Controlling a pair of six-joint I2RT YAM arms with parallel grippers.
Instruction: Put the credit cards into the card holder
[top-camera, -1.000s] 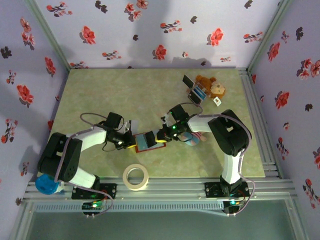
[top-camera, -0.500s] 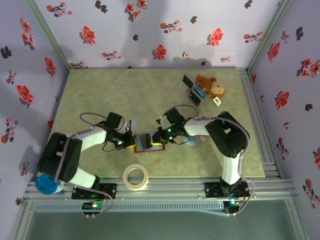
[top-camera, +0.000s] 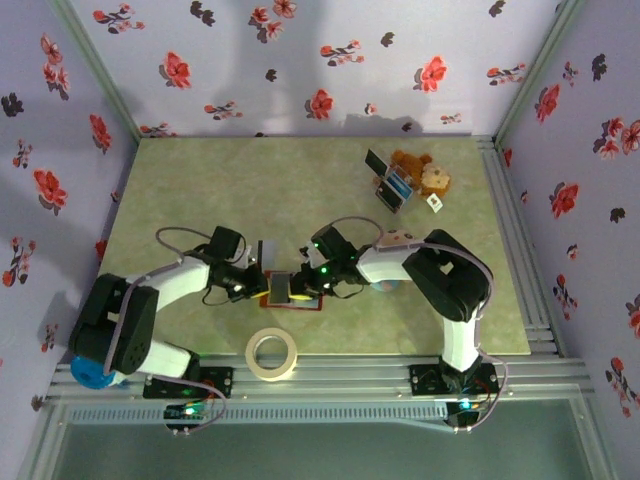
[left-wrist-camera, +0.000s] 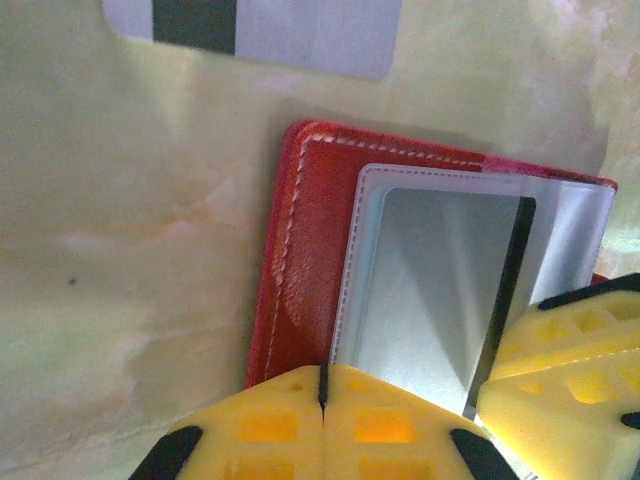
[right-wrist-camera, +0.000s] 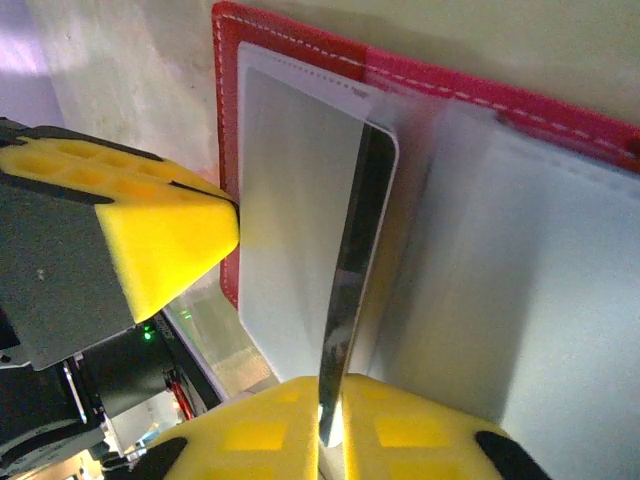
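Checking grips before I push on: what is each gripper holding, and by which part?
Right gripper pinches a credit card by its near end, the far end at the card holder's pocket. Left gripper clamps the holder's red edge.

Yellow foam on the left gripper (left-wrist-camera: 322, 388) and right gripper (right-wrist-camera: 330, 405). Red with white stitching, silvery-grey inside: card holder (left-wrist-camera: 300, 250) just ahead of the left claw. Dark-edged card (right-wrist-camera: 354, 250) in the right claw. Beyond the left claw, pale grey striped card (left-wrist-camera: 260, 30) with a black band, on a marbled yellow-green table (left-wrist-camera: 120, 250).
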